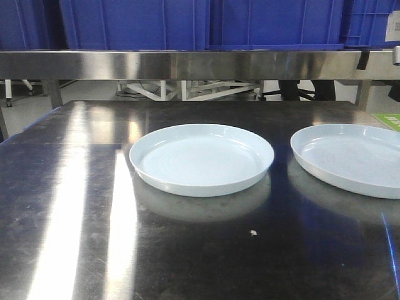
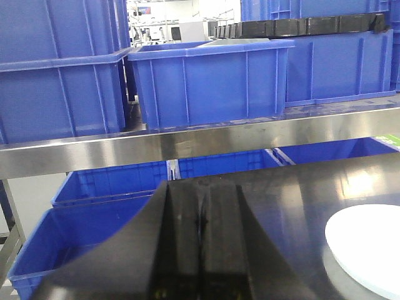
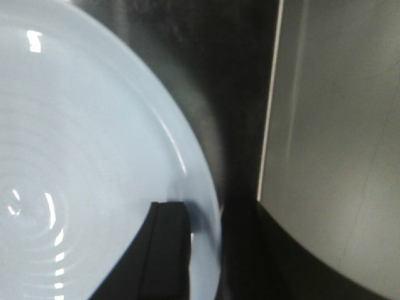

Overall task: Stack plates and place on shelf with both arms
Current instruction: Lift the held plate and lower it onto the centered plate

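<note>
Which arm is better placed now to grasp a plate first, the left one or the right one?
Probably the right. Its claw finger sits at the rim of a plate. The left claw is shut, apart from the plate in its view.

Light's harsh from overhead: the front view has fat white glare streaks down the left of the dark bench (image 1: 62,219), a hot spot on the shelf rail (image 1: 134,64), and a faint reflection under the left plate (image 1: 201,159). Fairly sharp, bit grainy. Left wrist view: crates (image 2: 206,81) crisp, left pincer (image 2: 200,250) a murky black lump, plate blown out flat white. Right wrist view is mush, the right plate (image 3: 81,156) way out of focus with tiny glints on its rings, right pincer (image 3: 164,250) a dark smear.
</note>
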Robot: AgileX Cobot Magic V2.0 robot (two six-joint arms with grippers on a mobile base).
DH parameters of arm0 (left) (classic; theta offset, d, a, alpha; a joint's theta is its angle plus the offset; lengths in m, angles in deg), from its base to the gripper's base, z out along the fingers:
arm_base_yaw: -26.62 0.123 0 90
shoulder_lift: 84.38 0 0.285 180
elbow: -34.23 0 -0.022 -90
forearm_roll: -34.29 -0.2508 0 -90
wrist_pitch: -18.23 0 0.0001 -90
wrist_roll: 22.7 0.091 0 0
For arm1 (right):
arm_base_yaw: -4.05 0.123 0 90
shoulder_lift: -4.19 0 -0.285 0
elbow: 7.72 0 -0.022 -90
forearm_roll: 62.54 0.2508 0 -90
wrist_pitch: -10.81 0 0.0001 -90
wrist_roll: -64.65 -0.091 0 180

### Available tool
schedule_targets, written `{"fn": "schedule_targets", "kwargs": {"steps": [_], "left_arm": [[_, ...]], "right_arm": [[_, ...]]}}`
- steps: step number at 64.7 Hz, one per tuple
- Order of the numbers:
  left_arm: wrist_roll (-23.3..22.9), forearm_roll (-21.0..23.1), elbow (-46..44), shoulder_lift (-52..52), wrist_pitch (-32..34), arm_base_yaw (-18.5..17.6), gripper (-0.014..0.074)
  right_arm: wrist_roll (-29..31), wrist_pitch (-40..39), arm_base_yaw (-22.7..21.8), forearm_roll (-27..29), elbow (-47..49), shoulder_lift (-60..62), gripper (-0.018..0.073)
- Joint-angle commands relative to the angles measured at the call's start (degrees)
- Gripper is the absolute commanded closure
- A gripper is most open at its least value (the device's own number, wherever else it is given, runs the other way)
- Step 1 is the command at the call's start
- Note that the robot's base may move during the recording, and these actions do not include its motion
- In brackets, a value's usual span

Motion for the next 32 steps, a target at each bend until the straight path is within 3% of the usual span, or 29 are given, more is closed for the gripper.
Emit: {"fn": "schedule_targets", "kwargs": {"steps": [1,16,25,32], "left_arm": [[-0.22,0.12,-1.73,-0.50,4.73,0.14,0.0514],[-0.22,0.12,-1.73,-0.50,4.73,0.14,0.0514],[-0.22,0.12,-1.73,-0.50,4.73,0.14,0.0514],[-0.22,0.12,-1.73,-0.50,4.73,0.14,0.0514]], "right_arm": [[0.23,-0.32,-0.24,0.96,0.99,2.55,0.0327],[-0.97,-0.44,-0.31,0.96,0.99,3.12,0.0519],[-0.98,0.00,-1.37,1.77,1.29,4.90,0.0503],[-0.98,0.12,-4.02,6.86,1.29,6.85,0.0503]]}}
